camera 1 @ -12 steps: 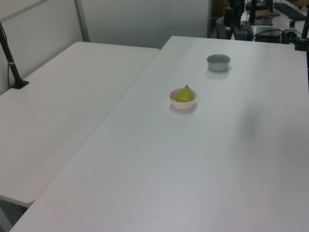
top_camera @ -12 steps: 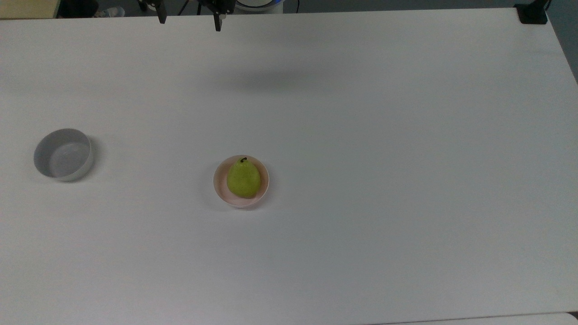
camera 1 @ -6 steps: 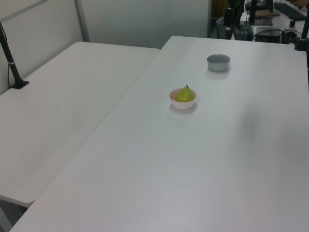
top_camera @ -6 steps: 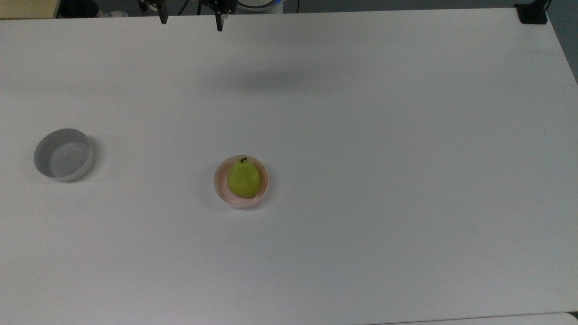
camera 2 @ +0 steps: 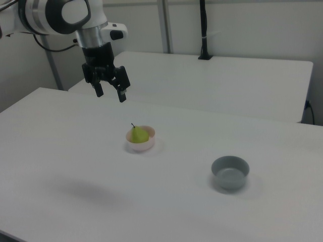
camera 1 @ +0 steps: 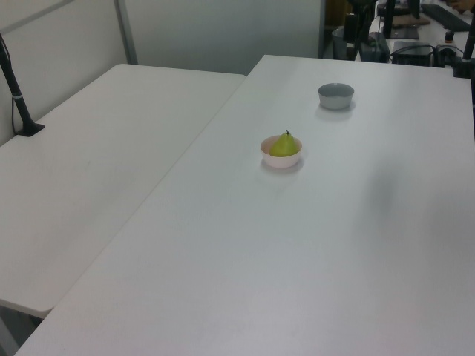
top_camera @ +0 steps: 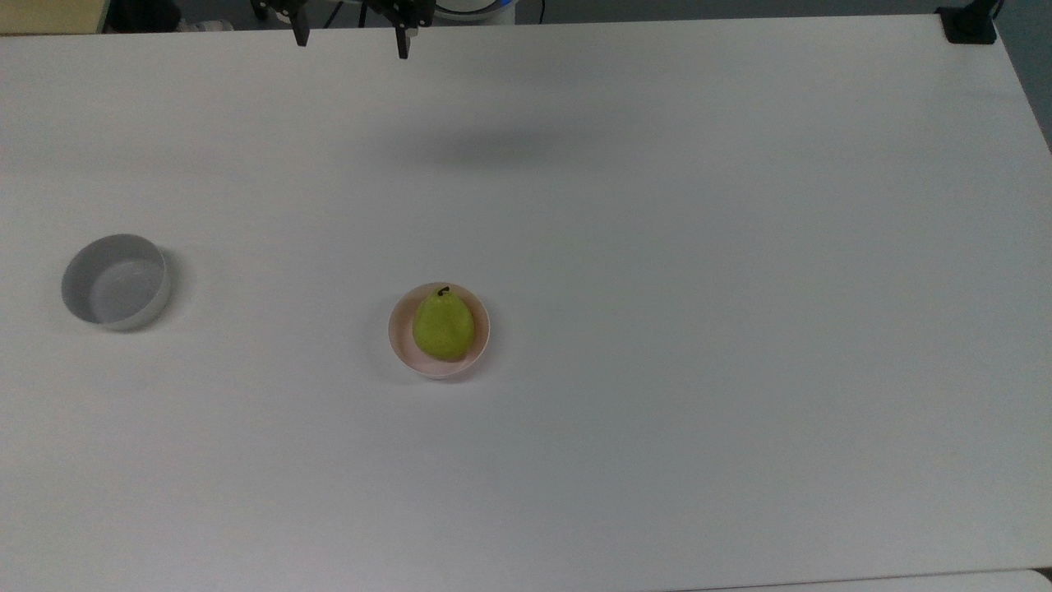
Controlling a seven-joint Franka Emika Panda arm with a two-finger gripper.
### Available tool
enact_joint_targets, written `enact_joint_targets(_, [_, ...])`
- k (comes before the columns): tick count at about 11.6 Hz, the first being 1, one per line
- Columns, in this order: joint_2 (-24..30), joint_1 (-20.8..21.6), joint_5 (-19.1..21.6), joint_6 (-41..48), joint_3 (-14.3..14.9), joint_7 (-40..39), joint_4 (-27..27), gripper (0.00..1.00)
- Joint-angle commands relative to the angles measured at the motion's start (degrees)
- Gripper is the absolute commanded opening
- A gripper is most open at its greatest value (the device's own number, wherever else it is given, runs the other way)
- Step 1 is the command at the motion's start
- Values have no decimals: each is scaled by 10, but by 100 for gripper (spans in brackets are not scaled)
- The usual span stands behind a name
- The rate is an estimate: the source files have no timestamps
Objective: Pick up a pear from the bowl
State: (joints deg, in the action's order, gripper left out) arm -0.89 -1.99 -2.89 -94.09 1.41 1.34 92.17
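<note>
The pear (top_camera: 443,326) sits upright in the pink bowl (top_camera: 400,339) near the middle of the white worktop (top_camera: 657,247), stem up. The grey bowl (top_camera: 115,281) stands well apart, toward the top view's left. Beyond, at the worktop's far edge in the top view, the gripper (camera 2: 109,92) hangs high with its fingers (camera 2: 121,96) spread wide, holding nothing.
</note>
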Motion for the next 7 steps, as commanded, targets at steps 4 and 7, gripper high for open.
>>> enact_joint_targets(4, [-13, 12, -4, -30, 1, -41, 4, 100])
enact_joint_targets(7, [-38, 16, 1, -72, 1, -41, 0, 100])
